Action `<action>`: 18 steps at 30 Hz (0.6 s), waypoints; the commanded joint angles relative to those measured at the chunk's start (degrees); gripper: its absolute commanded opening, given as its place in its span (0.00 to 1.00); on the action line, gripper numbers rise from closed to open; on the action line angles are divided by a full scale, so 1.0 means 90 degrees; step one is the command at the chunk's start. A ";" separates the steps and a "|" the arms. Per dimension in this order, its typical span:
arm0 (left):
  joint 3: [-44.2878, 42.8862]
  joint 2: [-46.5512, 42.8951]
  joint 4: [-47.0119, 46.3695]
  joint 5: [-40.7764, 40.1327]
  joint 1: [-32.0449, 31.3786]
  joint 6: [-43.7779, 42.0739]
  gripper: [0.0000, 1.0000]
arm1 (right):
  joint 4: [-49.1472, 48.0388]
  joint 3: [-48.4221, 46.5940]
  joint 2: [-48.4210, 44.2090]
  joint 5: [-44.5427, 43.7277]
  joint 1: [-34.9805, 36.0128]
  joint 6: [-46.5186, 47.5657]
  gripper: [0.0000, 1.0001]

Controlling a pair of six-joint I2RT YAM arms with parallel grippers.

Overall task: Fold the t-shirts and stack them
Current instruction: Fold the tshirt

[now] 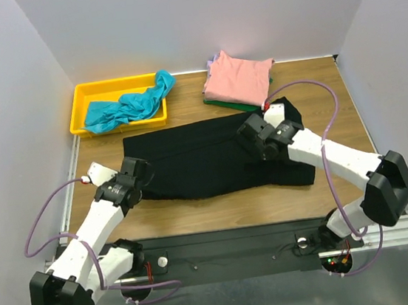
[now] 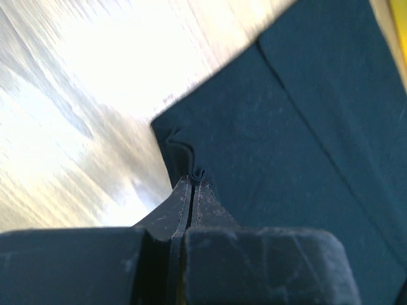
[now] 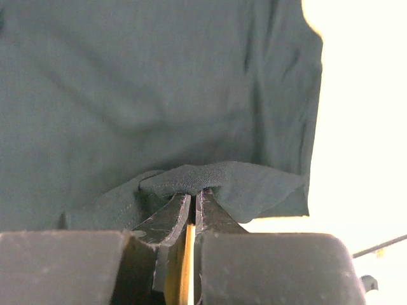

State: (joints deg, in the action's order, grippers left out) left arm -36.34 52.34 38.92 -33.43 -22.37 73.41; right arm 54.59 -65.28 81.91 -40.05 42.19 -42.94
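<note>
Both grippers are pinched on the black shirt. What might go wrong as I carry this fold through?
1. The left gripper holds only a thin lip of the black shirt; it may slip out when lifted.
2. The right gripper pinches a bunched ridge, possibly several layers, so the fold may come out crooked.
3. The folded salmon-pink shirt lies close beyond that gripper; a wide swing might knock it.

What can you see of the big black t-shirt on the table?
A large black t-shirt of soft matte cloth, no print showing, lies flat along the middle of the wooden table, spread as a wide band. The left gripper is shut on its left edge; the right gripper pinches a raised fold near its right end.
</note>
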 commanded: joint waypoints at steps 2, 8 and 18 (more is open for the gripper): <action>-0.0025 -0.0063 -0.0554 -0.0133 0.0580 -0.0567 0.00 | -0.1171 -0.0588 0.0351 -0.0413 -0.0625 0.1050 0.01; -0.0190 0.0405 -0.1344 0.0042 0.1000 -0.0861 0.00 | -0.1943 -0.1194 0.1122 -0.0295 -0.0889 0.1889 0.01; -0.0562 0.1528 -0.1843 0.0052 0.1440 -0.1076 0.00 | -0.2422 -0.1936 0.1973 -0.0218 -0.1485 0.2515 0.01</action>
State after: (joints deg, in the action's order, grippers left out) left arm -38.63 65.73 24.93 -31.24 -10.66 65.34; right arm 37.43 -78.70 98.45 -41.12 30.24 -23.75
